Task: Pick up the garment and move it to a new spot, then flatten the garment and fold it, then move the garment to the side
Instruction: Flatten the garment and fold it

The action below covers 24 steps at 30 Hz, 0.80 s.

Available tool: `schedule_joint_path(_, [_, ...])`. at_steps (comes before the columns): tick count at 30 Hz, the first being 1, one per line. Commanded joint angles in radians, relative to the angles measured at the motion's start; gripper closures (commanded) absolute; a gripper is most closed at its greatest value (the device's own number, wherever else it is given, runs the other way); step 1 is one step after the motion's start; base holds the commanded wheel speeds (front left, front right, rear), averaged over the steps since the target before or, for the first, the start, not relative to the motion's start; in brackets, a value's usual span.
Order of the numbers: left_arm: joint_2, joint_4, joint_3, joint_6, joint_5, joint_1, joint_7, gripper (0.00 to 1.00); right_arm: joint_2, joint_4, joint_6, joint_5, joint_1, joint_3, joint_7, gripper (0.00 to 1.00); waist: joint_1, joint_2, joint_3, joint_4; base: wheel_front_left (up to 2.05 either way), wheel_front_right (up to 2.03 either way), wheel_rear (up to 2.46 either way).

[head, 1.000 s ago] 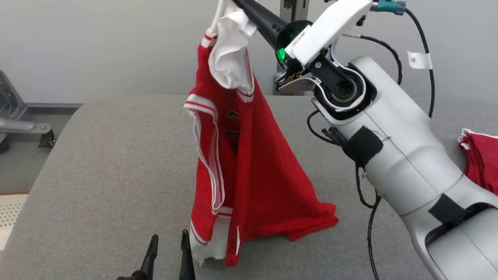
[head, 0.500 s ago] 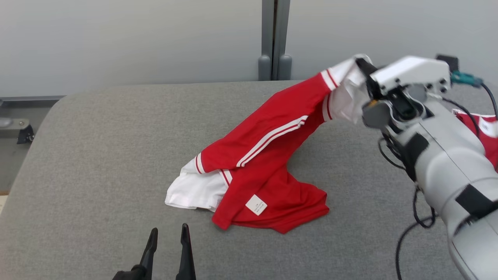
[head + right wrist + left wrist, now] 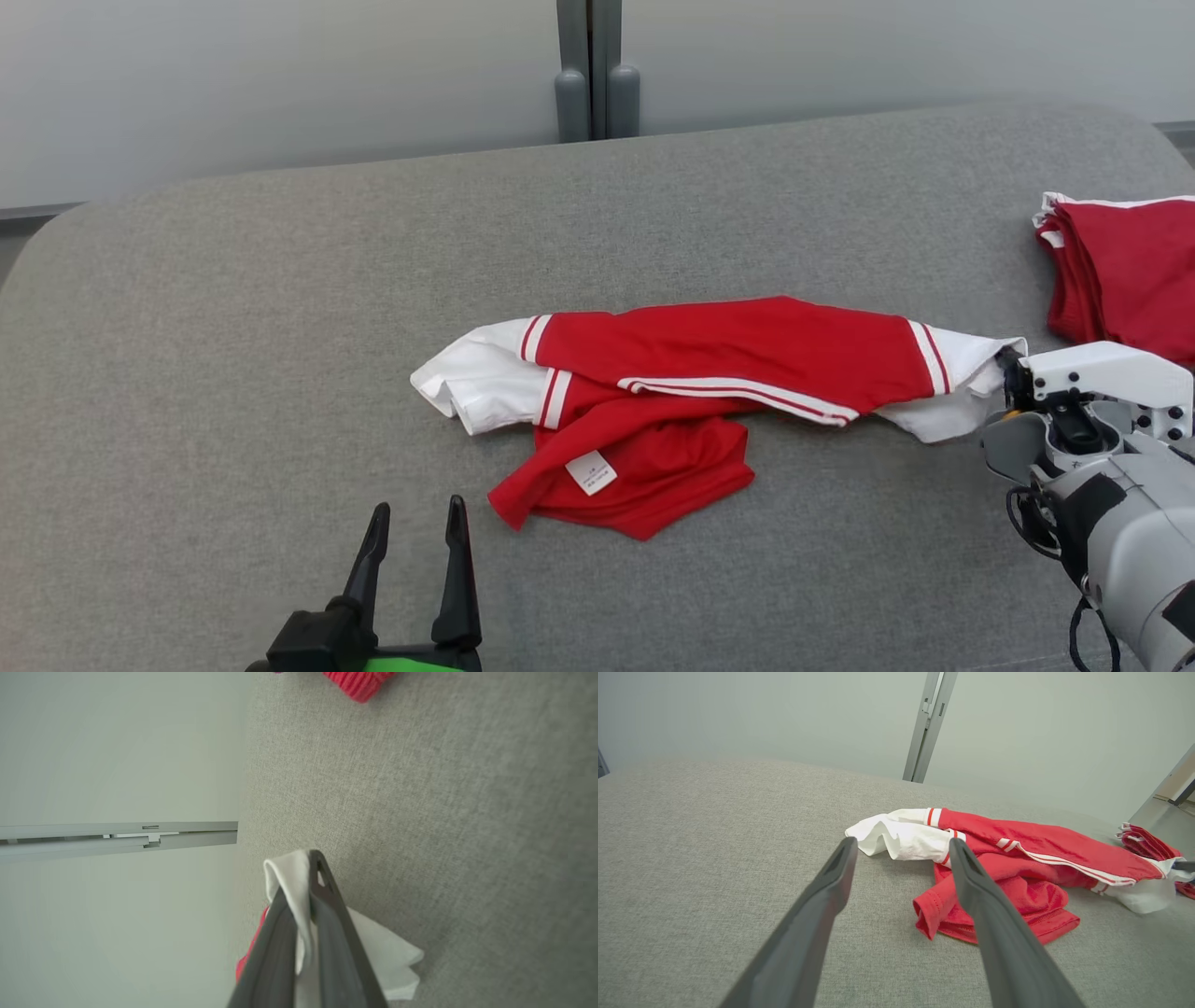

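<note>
Head view shows the garment [image 3: 709,373] lying crumpled on the surface [image 3: 233,327], its long axis running left to right, with the right claw [image 3: 1010,364] clamped on the white sleeve [image 3: 962,359] at its right end. The left claw [image 3: 418,506], apart and empty, sits near the front edge with the other white sleeve [image 3: 471,378] just ahead, so it is the nearer arm for flattening.

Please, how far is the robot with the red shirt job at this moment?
Not done yet: the red T-shirt with white sleeves lies across the middle of the gray table. In hand: the right end effector is shut on one white sleeve; the left end effector is open, apart from it. Left: flattening, as the body is bunched, then folding and moving aside.
</note>
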Motion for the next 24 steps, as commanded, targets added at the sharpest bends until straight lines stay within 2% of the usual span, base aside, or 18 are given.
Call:
schedule_joint_path(1, [0.003,0.002,0.001,0.002,0.008,-0.015,-0.002,0.0,-0.011,0.0,0.0,0.008,0.02,0.02,-0.013,1.0,0.0,0.0,0.021,-0.019,0.0,0.0,0.0])
schedule_joint_path(10, [0.003,0.011,-0.006,-0.004,0.014,-0.041,-0.002,0.0,-0.022,0.0,0.0,-0.006,0.037,0.178,-0.067,1.0,0.0,0.0,0.039,-0.029,0.0,0.0,0.0])
schedule_joint_path(11, [0.003,0.012,-0.007,-0.004,0.014,-0.042,-0.003,0.0,-0.025,0.0,0.0,-0.02,0.033,0.201,-0.075,0.92,0.0,0.0,0.04,-0.029,0.0,0.0,0.0])
schedule_joint_path(12, [0.003,0.012,-0.008,-0.003,0.015,-0.043,-0.002,0.0,-0.028,0.0,0.0,-0.026,0.028,0.218,-0.081,0.59,0.0,0.0,0.041,-0.028,0.0,0.0,0.0])
schedule_joint_path(13, [0.003,0.013,-0.007,-0.002,0.015,-0.044,-0.002,0.0,-0.029,0.0,0.0,-0.034,0.023,0.238,-0.088,0.0,0.0,0.0,0.042,-0.028,0.0,0.0,0.0])
schedule_joint_path(19, [0.003,0.015,-0.001,0.002,0.012,-0.033,-0.002,0.0,-0.074,0.0,0.0,-0.176,-0.01,0.401,-0.19,0.0,0.0,0.0,0.036,-0.025,0.0,0.0,0.0])
schedule_joint_path(22, [0.003,0.011,0.002,0.006,0.008,-0.018,-0.002,0.0,-0.088,0.0,0.0,-0.236,-0.015,0.443,-0.209,0.0,0.0,0.0,0.028,-0.027,0.0,0.0,0.0])
schedule_joint_path(24, [0.003,0.007,0.006,0.008,0.006,-0.011,-0.002,0.0,-0.125,0.001,0.0,-0.287,-0.035,0.449,-0.212,0.0,0.0,0.0,0.025,-0.031,0.0,0.0,0.0])
